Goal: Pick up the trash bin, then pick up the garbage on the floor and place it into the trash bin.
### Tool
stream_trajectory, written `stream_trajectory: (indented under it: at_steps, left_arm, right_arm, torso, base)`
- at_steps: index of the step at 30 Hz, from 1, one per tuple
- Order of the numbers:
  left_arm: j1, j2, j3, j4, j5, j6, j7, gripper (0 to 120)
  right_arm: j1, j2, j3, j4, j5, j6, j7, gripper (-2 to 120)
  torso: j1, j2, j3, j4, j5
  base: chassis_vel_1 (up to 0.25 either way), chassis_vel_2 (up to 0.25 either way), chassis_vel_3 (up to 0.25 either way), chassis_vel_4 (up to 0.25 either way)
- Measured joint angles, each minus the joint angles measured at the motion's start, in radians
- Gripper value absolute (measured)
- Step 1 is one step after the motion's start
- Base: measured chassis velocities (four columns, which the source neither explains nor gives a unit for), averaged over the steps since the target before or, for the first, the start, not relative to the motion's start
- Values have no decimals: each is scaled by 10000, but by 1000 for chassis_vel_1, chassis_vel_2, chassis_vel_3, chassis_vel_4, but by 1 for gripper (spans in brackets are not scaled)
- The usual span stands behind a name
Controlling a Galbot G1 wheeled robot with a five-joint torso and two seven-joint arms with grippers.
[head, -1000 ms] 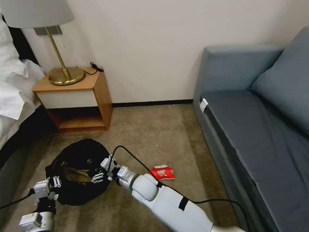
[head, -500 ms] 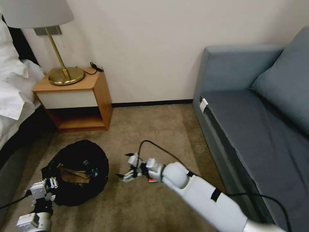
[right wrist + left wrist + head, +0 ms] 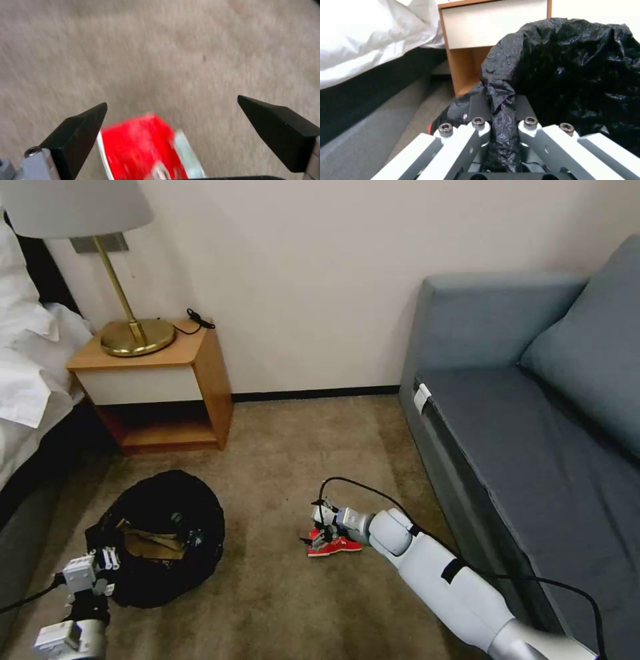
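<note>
Right gripper point(image 3: 171, 105): hanging spread wide over red snack packet point(image 3: 143, 147). Left gripper point(image 3: 500, 112): clenching trash bin point(image 3: 163, 533) liner.

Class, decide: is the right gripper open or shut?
Open: the right gripper has its fingertips spread wide, with the red packet lying between them.

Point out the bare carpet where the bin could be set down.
Free: carpet between trash bin and red snack packet, and between nightstand and sofa. Crowded: around the packet, under the open right gripper. Left gripper grips the bin's bag.
</note>
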Motion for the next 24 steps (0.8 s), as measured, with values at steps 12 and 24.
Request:
stream_trajectory:
  at_steps: [12,24]
  left_arm:
    - [-26,21,31,47,-23,-54,-3,5]
    - [76,17,-28,-31,-55,-97,-12,5]
  right_arm:
    - [279,446,705,-1712,-623,814,-434,91]
    - [211,539,857,-1935,-930,1156,-754,47]
  torso:
    - [0,0,0,1,-1]
    - [0,0,0,1,-1]
  base:
    - [0,0,0,0]
    - [0,0,0,0]
